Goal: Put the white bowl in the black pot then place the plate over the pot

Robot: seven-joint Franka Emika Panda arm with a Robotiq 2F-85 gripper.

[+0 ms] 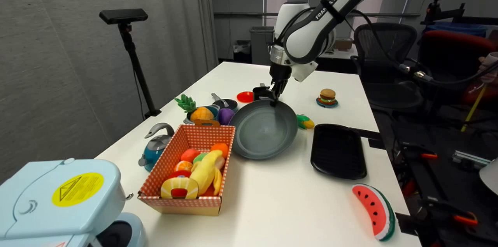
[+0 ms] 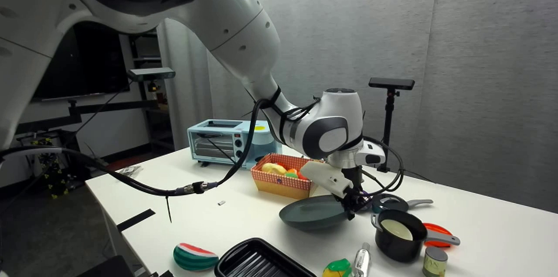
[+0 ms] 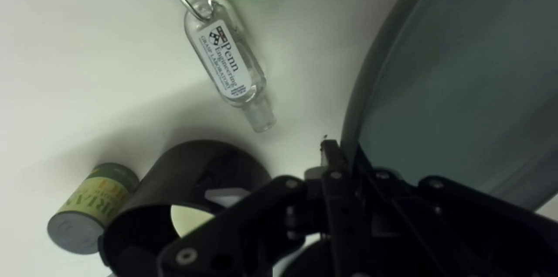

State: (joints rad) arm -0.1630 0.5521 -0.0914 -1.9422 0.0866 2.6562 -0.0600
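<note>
I've got the plate [image 1: 264, 130] by its rim: the hand [image 3: 347, 152] is pinched closed on the edge, and the wrist view shows a finger on each side of it. The plate hangs tilted, and I can't tell whether its low side touches the bench [image 1: 288, 200]. It also runs off the side of the wrist view.

The bowl [image 2: 396, 229] is sitting inside the pot [image 2: 396, 248], which I can look down into nicely in an exterior view. The wrist view gives me just a pale slice of the bowl, because the hand covers some of the pot's mouth. In an exterior view the pot is only a dark bit peeking out between the red dish [image 1: 244, 97] and the hand. The tray [image 2: 261, 264] and the corn [image 2: 338, 268] get chopped by the bottom edge of an exterior view.

The burger [image 1: 327, 96] turns up in an exterior view only. The bottle [image 3: 224, 59] and the can [image 3: 96, 200] I read best from the wrist. The can is right beside the pot; touching or not, no idea.

Room-wise, there's a strip of bare bench between pot and plate, and the bottle lies near the pot. The tray and the watermelon [image 1: 375, 212] are close to the bench's edge. There's an open stretch between the tray and the basket [image 1: 188, 210], but whether the plate clears the basket I can't make out.
</note>
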